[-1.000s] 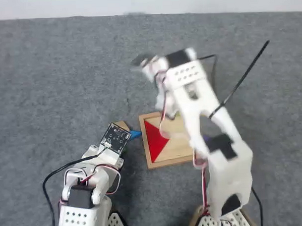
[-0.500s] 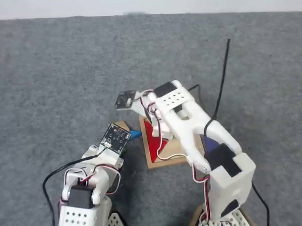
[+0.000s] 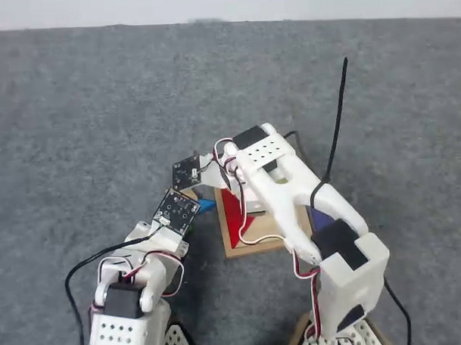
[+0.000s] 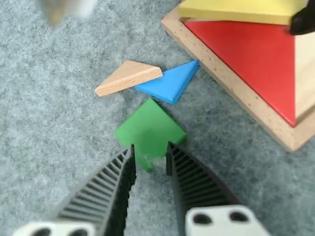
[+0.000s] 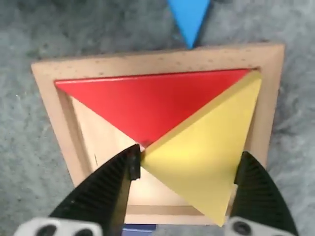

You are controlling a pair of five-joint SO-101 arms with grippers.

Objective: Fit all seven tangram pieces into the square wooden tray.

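Yellow triangle seemingly pinched by right gripper over tray; left gripper spread above green square

Bare wooden tray — matt-painted yellow triangle, fuzzy grey cloth table

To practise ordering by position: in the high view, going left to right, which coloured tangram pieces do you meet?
In order: blue triangle → red triangle in the wooden tray → purple piece.

Grey felt table carries wooden tray, green square, blue triangle, tan triangle.
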